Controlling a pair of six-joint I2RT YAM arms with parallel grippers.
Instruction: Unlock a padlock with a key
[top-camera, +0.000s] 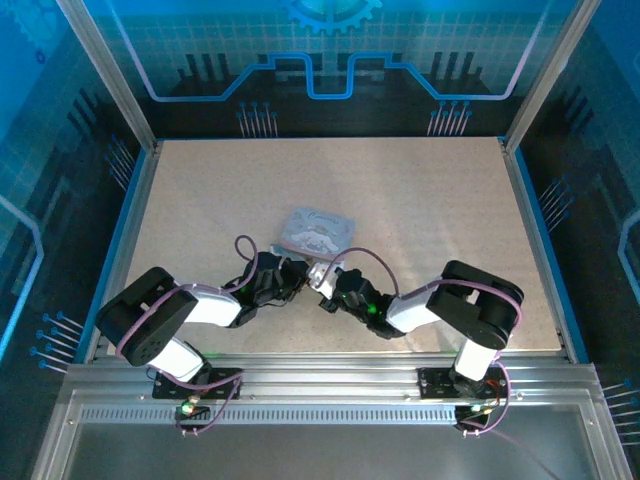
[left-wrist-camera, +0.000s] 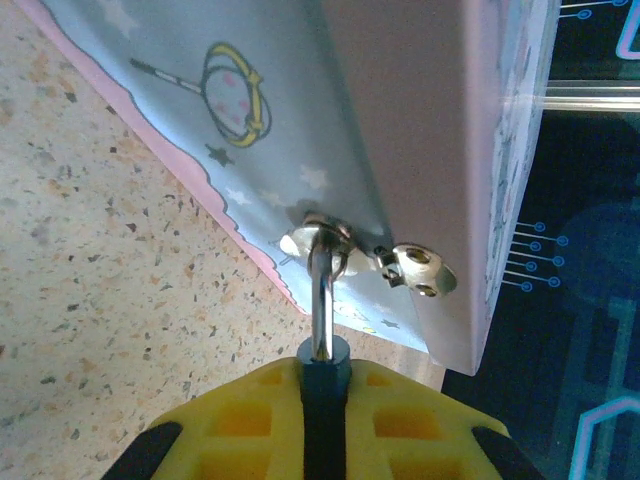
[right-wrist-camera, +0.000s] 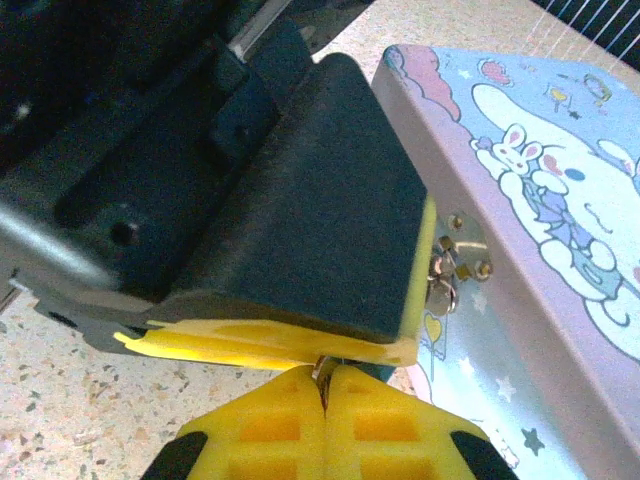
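Note:
The padlock (left-wrist-camera: 325, 372) has a small dark body pinched between the yellow pads of my left gripper (left-wrist-camera: 325, 380), which is shut on it. Its silver shackle (left-wrist-camera: 321, 290) runs up through the hasp (left-wrist-camera: 322, 238) of the pastel printed tin box (left-wrist-camera: 400, 120). My right gripper (right-wrist-camera: 325, 385) is shut on the key (right-wrist-camera: 322, 371), a thin metal sliver whose tip pokes out under the left gripper's finger (right-wrist-camera: 300, 220). In the top view the left gripper (top-camera: 290, 277) and right gripper (top-camera: 330, 288) meet just in front of the tin box (top-camera: 318, 232).
The tin box (right-wrist-camera: 540, 220) lies on the speckled table (top-camera: 420, 200), its hasp plate (right-wrist-camera: 450, 265) facing both grippers. The two arms bend inward from the near edge. Metal frame posts and blue walls border the table.

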